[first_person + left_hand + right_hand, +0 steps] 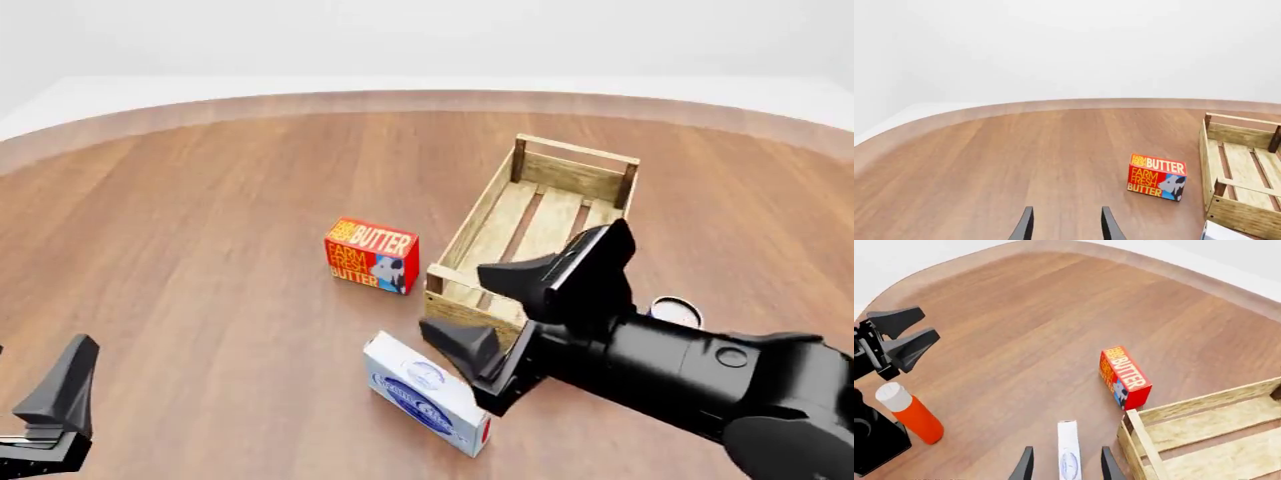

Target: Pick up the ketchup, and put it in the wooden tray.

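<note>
The ketchup (913, 415) is showing only in the right wrist view, at the lower left of the frame, standing on the table (1021, 330) with its long axis slightly tilted, white cap pointing up and leftward. Just above it there, the left gripper (911, 335) is hovering with jaws spread wide, gripping nothing. The right gripper (514, 310) is sitting in the lower centre of the front view, fingers apart and empty, over the white and blue box (427, 393). The wooden tray (481, 215) is lying behind it, the butter box (372, 255) beside its left wall
</note>
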Robot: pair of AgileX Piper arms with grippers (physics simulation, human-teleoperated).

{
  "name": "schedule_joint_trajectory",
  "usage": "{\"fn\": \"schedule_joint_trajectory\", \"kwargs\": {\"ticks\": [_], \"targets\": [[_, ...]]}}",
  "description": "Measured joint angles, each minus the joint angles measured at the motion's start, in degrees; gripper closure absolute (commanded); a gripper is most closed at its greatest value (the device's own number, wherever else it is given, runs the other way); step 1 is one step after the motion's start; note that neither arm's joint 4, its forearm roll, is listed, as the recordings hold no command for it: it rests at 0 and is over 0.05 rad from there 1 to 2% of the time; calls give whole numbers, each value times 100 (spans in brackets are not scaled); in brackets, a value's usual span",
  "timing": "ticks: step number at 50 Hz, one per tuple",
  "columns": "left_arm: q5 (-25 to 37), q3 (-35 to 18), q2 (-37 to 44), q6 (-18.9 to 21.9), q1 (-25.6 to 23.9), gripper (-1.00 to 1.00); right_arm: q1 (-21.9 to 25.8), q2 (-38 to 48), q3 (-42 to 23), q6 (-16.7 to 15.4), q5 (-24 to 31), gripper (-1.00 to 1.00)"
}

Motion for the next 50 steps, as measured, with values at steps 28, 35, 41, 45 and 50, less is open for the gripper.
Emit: {"fn": "schedule_joint_trajectory", "kwargs": {"ticks": [28, 35, 41, 45, 50], "targets": [[0, 0, 0, 0, 0, -100, 1241, 1361, -888, -89, -315, -100], [0, 0, 0, 0, 0, -100, 1459, 1716, -1073, -87, -416, -100], [0, 0, 0, 0, 0, -100, 1641, 2049, -1260, -97, -470, -100], [0, 0, 0, 0, 0, -100, 1769, 2269, -1411, -117, -475, -100], [0, 0, 0, 0, 0, -100, 1919, 2520, -1611, -165, -455, -100]]}}
